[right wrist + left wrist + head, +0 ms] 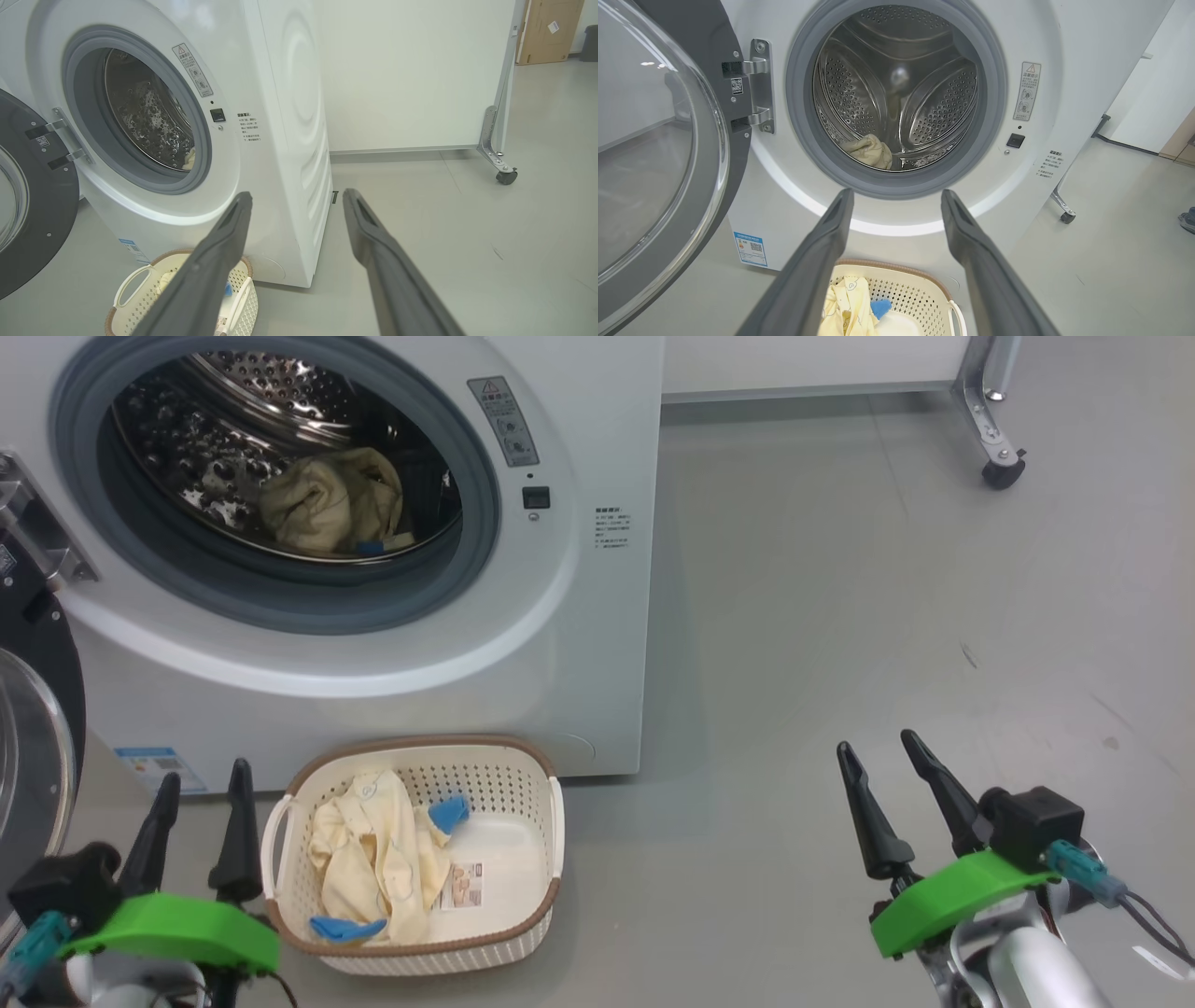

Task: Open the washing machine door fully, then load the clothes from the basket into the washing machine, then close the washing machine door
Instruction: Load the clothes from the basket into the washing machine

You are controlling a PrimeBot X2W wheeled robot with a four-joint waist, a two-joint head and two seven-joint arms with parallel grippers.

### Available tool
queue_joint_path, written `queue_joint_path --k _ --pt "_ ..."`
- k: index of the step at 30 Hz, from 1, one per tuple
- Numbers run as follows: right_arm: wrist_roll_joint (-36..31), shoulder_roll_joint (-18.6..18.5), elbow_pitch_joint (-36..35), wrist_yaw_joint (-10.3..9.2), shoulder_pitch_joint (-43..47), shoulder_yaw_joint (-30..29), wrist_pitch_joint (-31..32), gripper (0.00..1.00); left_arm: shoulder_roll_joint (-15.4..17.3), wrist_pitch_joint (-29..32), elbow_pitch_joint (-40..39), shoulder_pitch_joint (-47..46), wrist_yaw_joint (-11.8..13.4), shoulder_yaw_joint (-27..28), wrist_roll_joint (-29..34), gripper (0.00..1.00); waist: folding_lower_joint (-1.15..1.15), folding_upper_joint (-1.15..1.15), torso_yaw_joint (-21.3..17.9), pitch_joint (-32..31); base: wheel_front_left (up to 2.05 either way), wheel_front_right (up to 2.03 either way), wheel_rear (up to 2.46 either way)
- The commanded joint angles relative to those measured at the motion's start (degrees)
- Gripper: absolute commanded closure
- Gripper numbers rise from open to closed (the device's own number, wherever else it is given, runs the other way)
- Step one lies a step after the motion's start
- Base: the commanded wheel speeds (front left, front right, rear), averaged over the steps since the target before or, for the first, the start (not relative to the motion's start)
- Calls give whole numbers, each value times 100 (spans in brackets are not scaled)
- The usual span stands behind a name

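The white washing machine (597, 644) stands with its door (33, 747) swung wide open to the left; the door's glass bowl (644, 154) fills the left wrist view's left side. A pale yellow garment (327, 504) with a blue piece lies in the steel drum (896, 93). On the floor before the machine sits the cream basket (551, 821), holding pale yellow clothes (373, 859) and small blue pieces (448, 812). My left gripper (203, 784) is open, empty, just left of the basket. My right gripper (882, 751) is open, empty, well to the basket's right.
Grey floor (840, 616) spreads to the machine's right. A white panel on a castor leg (1001, 471) stands at the back right. A shoe tip (1188, 219) shows at the far right of the left wrist view.
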Motion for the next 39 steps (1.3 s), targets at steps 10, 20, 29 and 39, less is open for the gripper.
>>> queue_joint_path --k 10,20,29,39 --pt "20 -37 -210 3 14 39 -36 0 -414 -63 -394 374 -67 740 595 0 1 -1 -4 -153 0 0 0" --pt "40 -37 -188 3 37 74 -37 0 -845 -63 -395 633 -214 949 1066 0 1 -1 1 -215 0 0 0" --pt "50 -37 -188 3 28 73 -36 0 -974 -63 -391 643 -286 1054 1218 0 1 -1 -2 -193 0 0 0" --pt "69 -37 -179 3 19 62 -36 0 -1051 -63 -398 645 -313 1060 1197 0 1 -1 -12 -185 0 0 0"
